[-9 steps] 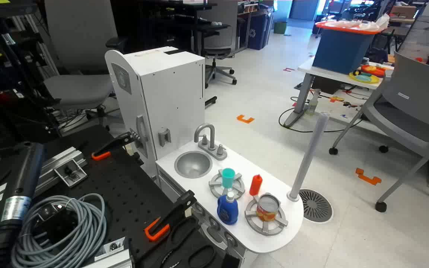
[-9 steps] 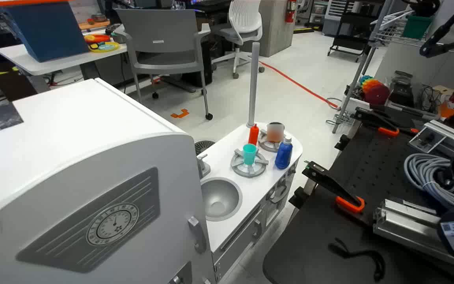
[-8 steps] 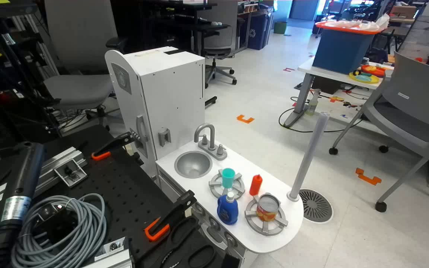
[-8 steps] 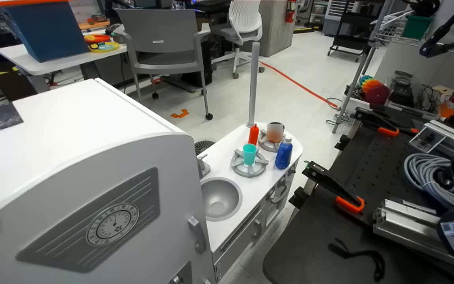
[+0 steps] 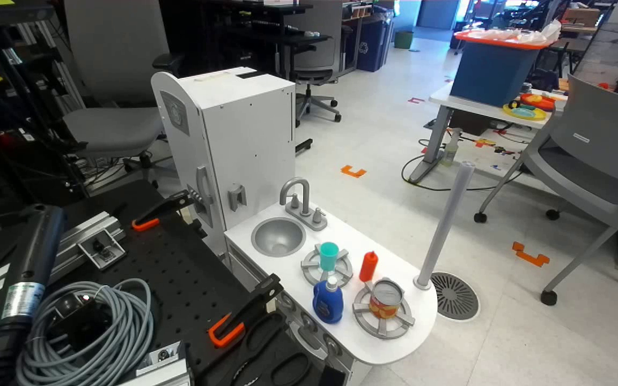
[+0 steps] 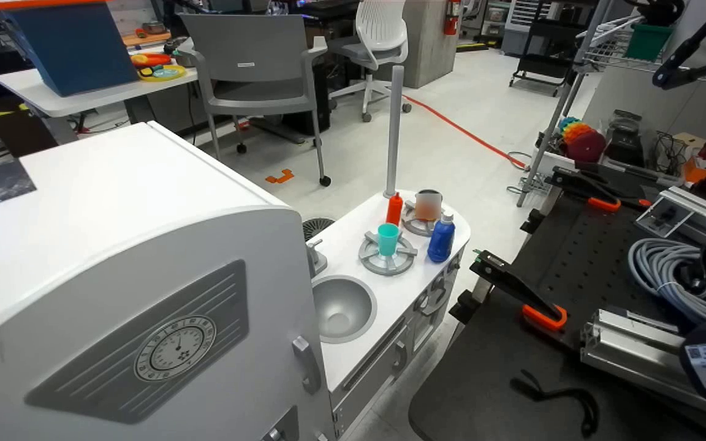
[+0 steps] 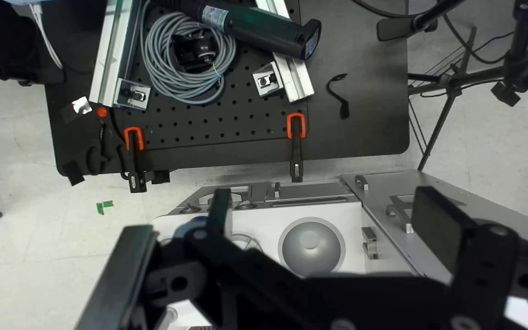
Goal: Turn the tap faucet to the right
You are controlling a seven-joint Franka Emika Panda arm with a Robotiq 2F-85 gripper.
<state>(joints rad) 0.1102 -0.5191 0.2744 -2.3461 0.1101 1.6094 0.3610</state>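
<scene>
White countertop (image 5: 358, 246), tap faucet (image 5: 306, 203) well below jaws

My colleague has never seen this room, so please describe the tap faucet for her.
From the tall white box unit, follow the white counter to its round grey basin. Beside that stands the tap faucet: grey, hooked at the top, unlike the straight pole.

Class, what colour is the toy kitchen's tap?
The tap is grey, shown best in an exterior view.
</scene>
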